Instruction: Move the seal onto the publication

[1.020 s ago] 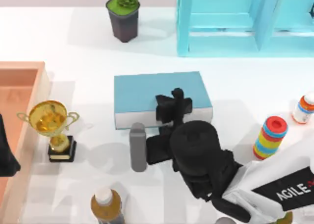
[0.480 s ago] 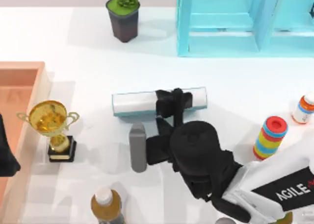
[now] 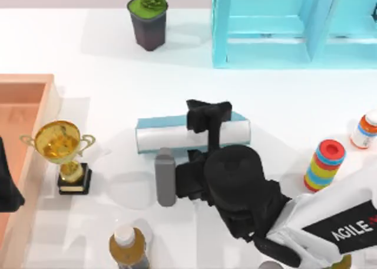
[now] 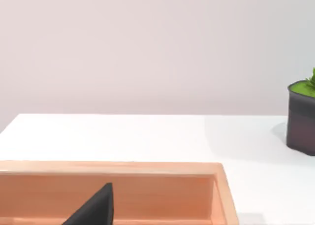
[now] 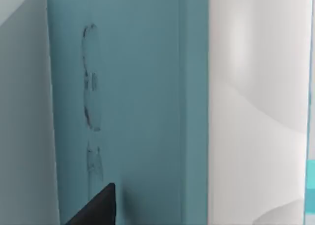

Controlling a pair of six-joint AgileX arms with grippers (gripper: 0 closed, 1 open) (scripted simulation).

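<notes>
Black, bulky wrist housing with a grey cylinder at its side, ending in a black pincer [image 3: 208,117]. White forearm shell bearing a black panel lettered "AGILE" in white.

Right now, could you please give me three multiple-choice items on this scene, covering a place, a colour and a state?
1. Where does the trophy stand?
A) beside the tray, at the table's left
B) inside the tray
C) at the table's right edge

2. What colour is the ring stack's top ring?
A) green
B) red
C) white

3. How does the book sit by the right end effector?
A) flat, full cover up
B) tipped, page edges up
C) lying open

Answers:
1 A: it stands by the tray's rim.
2 B: the top ring is red.
3 B: white pages face the top camera, with the cover a thin strip.

The left end effector is parked at the left edge.
</notes>
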